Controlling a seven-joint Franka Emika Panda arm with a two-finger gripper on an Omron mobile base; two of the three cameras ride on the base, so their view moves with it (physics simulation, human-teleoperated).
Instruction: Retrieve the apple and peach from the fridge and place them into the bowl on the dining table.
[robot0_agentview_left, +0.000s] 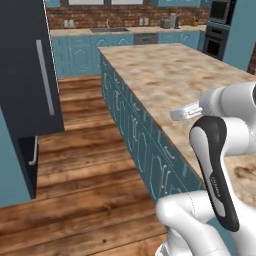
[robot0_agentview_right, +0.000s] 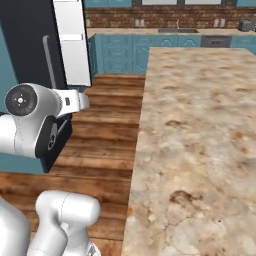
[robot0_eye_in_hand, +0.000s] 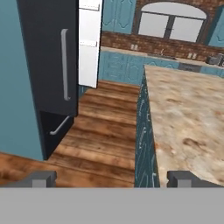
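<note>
The fridge (robot0_eye_in_hand: 50, 65) stands on the left, dark front w/ grey bar handle (robot0_eye_in_hand: 64, 64), lower drawer handle visible below it. One door (robot0_eye_in_hand: 89, 43) is swung open further back, its white inner side facing the room (shelves inside hidden from here). In the left base view the fridge (robot0_agentview_left: 27, 70) sits at the left edge; in the right base view (robot0_agentview_right: 27, 45) it's behind the arm.

The table (robot0_eye_in_hand: 188, 113) runs along the right, marbled beige-brown top on a teal base; also seen at (robot0_agentview_left: 170, 75) and (robot0_agentview_right: 200, 130). Wood floor (robot0_eye_in_hand: 105, 131) lies between fridge and table.

Gripper (robot0_eye_in_hand: 113, 178): jaws spread wide apart, nothing between them, tips low in the hand view. Sink counter (robot0_eye_in_hand: 175, 59) and brick wall at the far end.
</note>
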